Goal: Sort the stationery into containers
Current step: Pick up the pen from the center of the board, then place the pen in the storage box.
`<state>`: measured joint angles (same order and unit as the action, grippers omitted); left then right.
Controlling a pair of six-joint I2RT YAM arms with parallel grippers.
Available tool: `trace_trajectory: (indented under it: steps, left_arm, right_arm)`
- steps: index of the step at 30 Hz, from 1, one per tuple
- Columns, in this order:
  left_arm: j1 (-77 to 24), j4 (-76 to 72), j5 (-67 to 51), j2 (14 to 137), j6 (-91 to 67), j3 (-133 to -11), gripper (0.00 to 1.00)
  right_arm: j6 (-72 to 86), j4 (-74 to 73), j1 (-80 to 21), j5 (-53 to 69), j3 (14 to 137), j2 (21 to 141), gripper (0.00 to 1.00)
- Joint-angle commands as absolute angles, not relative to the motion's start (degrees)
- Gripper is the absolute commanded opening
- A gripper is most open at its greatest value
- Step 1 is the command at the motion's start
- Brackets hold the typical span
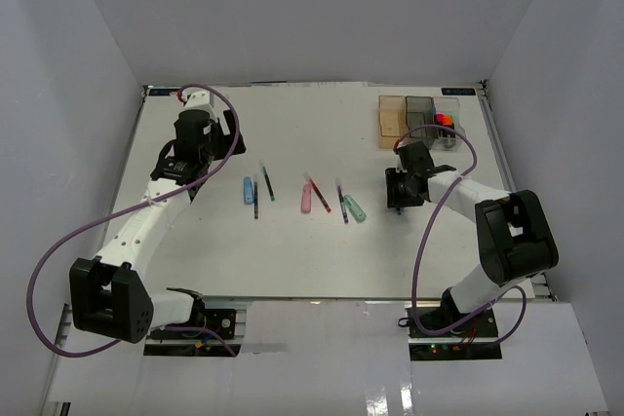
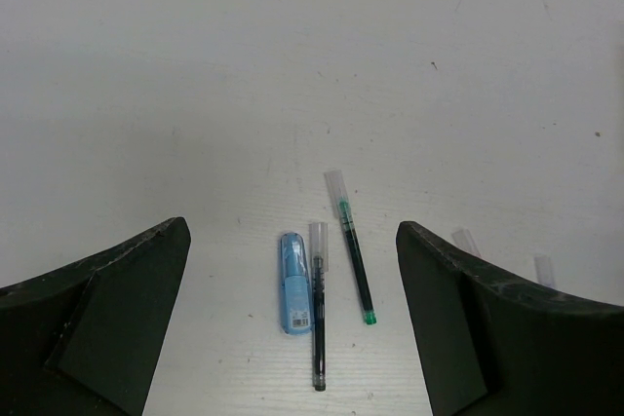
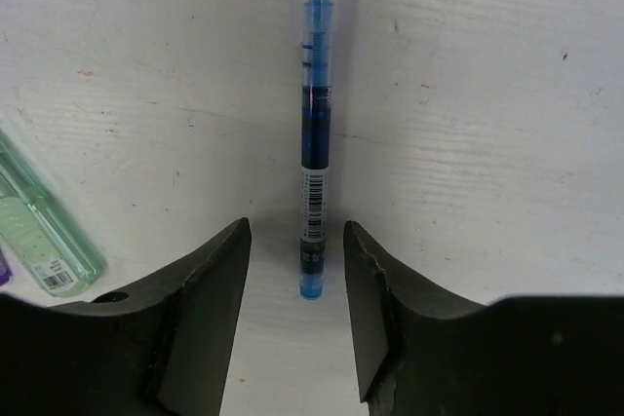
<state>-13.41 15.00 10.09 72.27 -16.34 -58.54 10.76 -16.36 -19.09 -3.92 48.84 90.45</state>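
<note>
The three joined containers stand at the back right: amber [image 1: 392, 119], smoky grey [image 1: 419, 112] and clear [image 1: 450, 127], the clear one holding highlighters with orange and pink caps. My right gripper [image 1: 402, 194] is open and low over the table. Its fingers [image 3: 214, 280] straddle the near end of a blue pen [image 3: 314, 143] without touching it. My left gripper [image 1: 200, 168] is open and empty, above the table. Ahead of it lie a pastel blue stick [image 2: 295, 283], a dark pen [image 2: 318, 319] and a green-tipped pen [image 2: 354, 255].
Across the middle of the table lie a blue stick [image 1: 248, 189], thin pens [image 1: 267, 182], a pink stick [image 1: 306, 197], a red pen [image 1: 319, 194], a purple pen [image 1: 341, 200] and a mint stick [image 1: 354, 208], which also shows in the right wrist view [image 3: 39, 231].
</note>
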Motion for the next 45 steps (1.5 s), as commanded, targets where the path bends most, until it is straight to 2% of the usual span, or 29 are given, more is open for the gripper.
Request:
trace_trajectory:
  steps: [1, 3, 12, 18, 32, 45]
  left_arm:
    - [-13.3, 14.6, 10.0, 71.1, -16.1, -58.4, 0.98]
    - [-13.3, 14.6, 10.0, 71.2, -16.0, -58.4, 0.98]
    - [-13.3, 14.7, 10.1, 71.6, -16.0, -58.4, 0.98]
    - [-13.2, 14.7, 10.1, 71.7, -16.1, -58.4, 0.98]
    - [-13.2, 14.9, 9.5, 72.9, -16.3, -58.5, 0.98]
    - [-12.9, 14.9, 8.2, 73.3, -16.3, -58.6, 0.98]
  right_arm:
    - [12.2, -14.2, -18.9, -4.0, 47.7, 90.0, 0.49]
    - [12.4, -14.2, -18.9, -5.6, 47.8, 90.1, 0.35]
    - [10.3, -19.1, -18.9, -7.0, 54.6, 85.9, 0.16]
    - [6.5, -21.4, -18.2, -11.8, 65.2, 85.2, 0.18]
    - [3.0, -23.3, -7.1, -9.0, 92.9, 107.5, 0.18]
    - [2.0, -23.0, -5.4, -8.0, 99.9, 119.8, 0.22]
